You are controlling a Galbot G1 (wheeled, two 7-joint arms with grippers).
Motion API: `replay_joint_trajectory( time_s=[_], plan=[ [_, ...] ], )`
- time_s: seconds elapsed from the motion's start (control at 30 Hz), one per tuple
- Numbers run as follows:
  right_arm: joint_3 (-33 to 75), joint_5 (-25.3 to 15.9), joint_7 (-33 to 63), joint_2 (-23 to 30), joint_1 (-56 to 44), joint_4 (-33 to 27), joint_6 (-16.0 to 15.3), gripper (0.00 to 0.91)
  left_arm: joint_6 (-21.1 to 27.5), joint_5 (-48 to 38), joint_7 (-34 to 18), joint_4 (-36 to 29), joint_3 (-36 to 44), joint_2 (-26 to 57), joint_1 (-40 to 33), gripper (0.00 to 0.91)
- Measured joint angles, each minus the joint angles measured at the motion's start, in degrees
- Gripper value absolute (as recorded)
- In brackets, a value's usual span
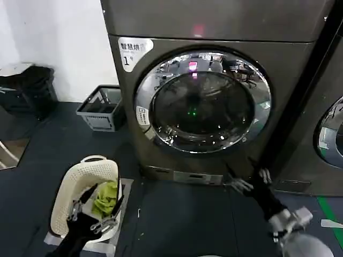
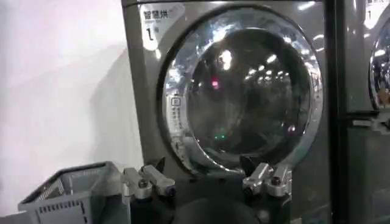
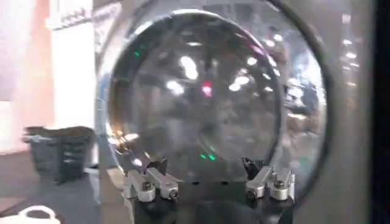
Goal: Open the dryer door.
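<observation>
Status: the dryer door (image 1: 202, 99) is fully closed, chrome rim seated flush against the front of the dryer (image 1: 128, 107) all the way round. I'd say nothing of the task is done yet; the whole job of reaching, hooking the rim and swinging it out is still ahead.

Right gripper (image 1: 247, 179) is low, in front of the dryer's bottom right corner, below the rim and not touching it. Fingers spread wide, nothing between them; the right wrist view confirms it, with the door glass close ahead of the fingers (image 3: 150, 182).

Left gripper (image 1: 94, 211) is parked low on my left, over the cream laundry basket (image 1: 72, 184) with a green cloth (image 1: 106, 195) in it. Its fingers are also spread, holding nothing.

Orientation: the door is round, so no real long axis; its face points straight out at me, plane vertical. There's a small white plate on the rim's left edge (image 1: 142, 116), by the "1" label (image 1: 133, 52) side. I can't tell from here whether that's the latch or the hinge side, so the pull direction is still a guess.
</observation>
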Motion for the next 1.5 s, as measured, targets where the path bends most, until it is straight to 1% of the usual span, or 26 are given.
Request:
replay_joint_trajectory(
  time_s=[0.07,0.17,0.27,0.33,0.57,0.63,0.73,0.83,1.1,1.27,1.4,1.5],
  plan=[
    [-3.26,3.22,0.08,-2.59,3.72,-0.94,-2.45,0.907,0.08,0.43,-0.01,0.28,0.14,-0.42,-0.02,0.907],
    [-8.48,5.69,0.18,-5.00,9.93,-2.48,-3.91,0.907,0.10,0.95,-0.01,0.34,0.44,-1.01,-0.41,0.907],
    [-13.87,5.98,-0.26,-5.69,16.63,-5.00,-3.85,0.907,-0.36,1.71,0.00,0.34,0.59,-1.51,0.15,0.907],
    [-17.52,6.05,-0.76,-5.51,21.46,-7.82,-3.48,0.907,-0.49,1.81,-0.02,0.36,0.58,-1.76,0.40,0.907],
    [-27.87,5.43,-1.49,-2.71,34.98,-18.90,-2.10,0.907,-0.58,2.50,0.01,-0.06,1.01,-2.40,0.81,0.907],
    [-30.08,4.59,-2.17,-1.33,37.71,-21.88,-1.91,0.907,-0.65,2.66,0.01,-0.19,1.18,-2.41,0.86,0.907],
    [-32.54,1.98,-3.44,0.88,40.26,-25.65,-0.26,0.907,-0.56,4.09,0.53,-0.67,1.26,-2.70,1.15,0.907],
    [-34.57,0.91,-3.65,2.62,41.85,-28.33,0.40,0.907,-0.54,4.32,0.71,-1.30,1.14,-2.85,1.47,0.907],
    [-37.70,0.97,-3.95,5.57,45.84,-33.83,1.10,0.907,-0.46,4.49,0.64,-1.60,0.33,-3.18,1.34,0.907],
    [-39.47,1.19,-4.17,6.99,48.01,-37.52,2.11,0.907,-0.41,4.53,0.63,-1.47,0.47,-3.12,1.11,0.907],
    [-40.28,2.30,-4.40,8.21,49.73,-39.83,2.12,0.907,-0.23,4.50,0.82,-1.67,0.40,-3.24,1.36,0.907],
    [-41.24,2.40,-5.16,9.31,51.05,-41.50,2.17,0.907,0.01,4.31,1.05,-1.45,-0.09,-3.31,1.04,0.907]
  ],
)
